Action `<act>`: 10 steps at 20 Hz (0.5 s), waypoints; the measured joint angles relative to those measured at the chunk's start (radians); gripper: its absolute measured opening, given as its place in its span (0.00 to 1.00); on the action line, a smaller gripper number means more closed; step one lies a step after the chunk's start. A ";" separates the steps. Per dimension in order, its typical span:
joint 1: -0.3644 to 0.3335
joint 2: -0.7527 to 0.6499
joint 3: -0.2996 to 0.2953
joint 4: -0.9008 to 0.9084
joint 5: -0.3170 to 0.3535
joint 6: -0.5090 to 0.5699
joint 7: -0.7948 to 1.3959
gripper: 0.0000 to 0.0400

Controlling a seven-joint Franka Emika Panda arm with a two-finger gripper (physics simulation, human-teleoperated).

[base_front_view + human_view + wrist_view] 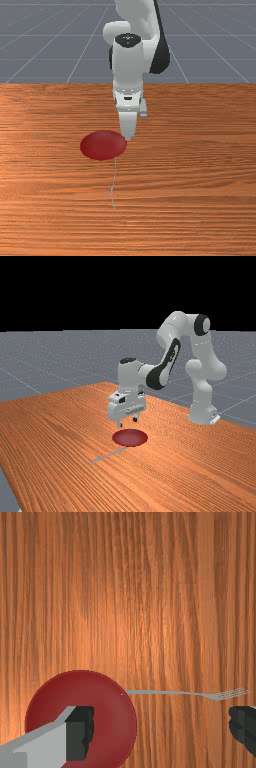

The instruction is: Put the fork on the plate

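My gripper (128, 137) hangs by the right edge of the dark red plate (102, 145) in the front view; in the far view the gripper (127, 422) is raised above the plate (130, 438). Seen from the wrist, the gripper (161, 726) has its fingers wide apart with nothing held, one over the plate (47, 707), the other past it near the tines. A thin grey fork (216, 697) lies with its handle end at the plate's rim and its tines pointing away. The front view has the fork (112, 189) stretching from the plate toward the camera.
The wooden table (200, 165) extends around the plate and fork. In the far view, the arm's base (202, 413) stands on the table at the right, behind the plate.
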 joint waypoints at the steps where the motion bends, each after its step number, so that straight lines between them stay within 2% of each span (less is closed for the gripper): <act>1: 0.000 0.000 0.000 0.000 0.000 0.000 0.000 0.62; 2: 0.002 -0.002 -0.003 -0.002 0.003 -0.005 0.019 0.77; 4: 0.003 -0.005 -0.007 -0.004 0.006 -0.009 0.037 0.92; 5: 0.022 -0.089 -0.042 -0.118 -0.007 -0.027 0.209 0.56; 6: 0.031 -0.145 -0.074 -0.176 -0.009 -0.064 0.379 0.34; 7: 0.037 -0.172 -0.100 -0.198 -0.002 -0.105 0.551 0.21; 8: 0.043 -0.181 -0.121 -0.199 0.015 -0.148 0.722 0.13; 10: 0.054 -0.170 -0.155 -0.174 0.077 -0.227 1.054 0.05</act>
